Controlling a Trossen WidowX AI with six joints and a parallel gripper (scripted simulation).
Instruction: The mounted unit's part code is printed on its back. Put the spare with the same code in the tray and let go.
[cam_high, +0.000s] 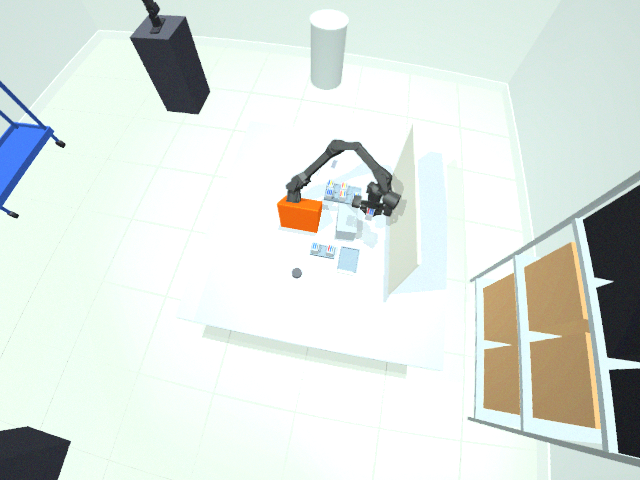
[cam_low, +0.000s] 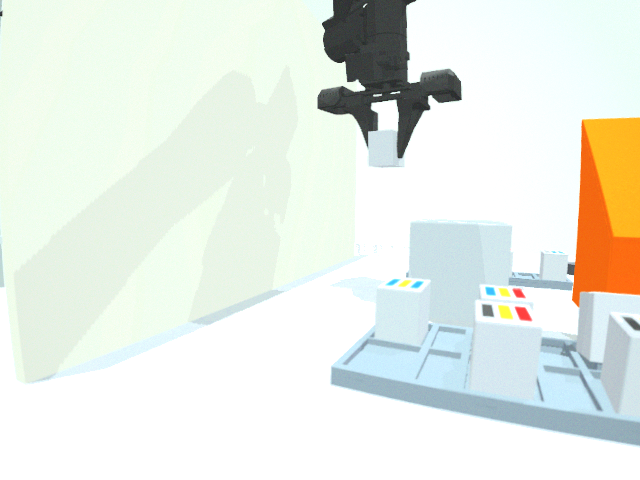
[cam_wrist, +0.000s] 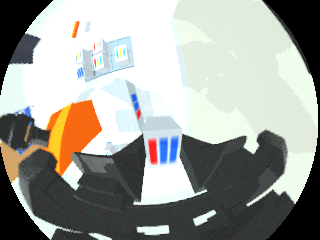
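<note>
My gripper (cam_high: 370, 209) (cam_low: 383, 149) (cam_wrist: 159, 134) is shut on a white spare (cam_low: 381, 148) (cam_wrist: 163, 150) with one red and two blue stripes. It holds the spare in the air, between the grey housing (cam_high: 345, 230) (cam_low: 447, 263) and the tall cream panel. In the wrist view a narrow upright face (cam_wrist: 136, 106) beside the held spare shows two blue stripes and a red one. The spares rack (cam_low: 413, 388) holds several other white spares, among them blue-yellow-blue (cam_low: 401, 312) and black-yellow-red (cam_low: 504, 351). The flat pale blue tray (cam_high: 347, 259) is empty.
The cream panel (cam_high: 404, 217) (cam_low: 155, 155) stands upright close beside the gripper. The orange base block (cam_high: 299, 215) (cam_low: 594, 217) (cam_wrist: 82, 125) stands on the other side of the housing. A small rack with two units (cam_high: 323, 251) lies beside the tray. A dark round puck (cam_high: 296, 272) lies nearby.
</note>
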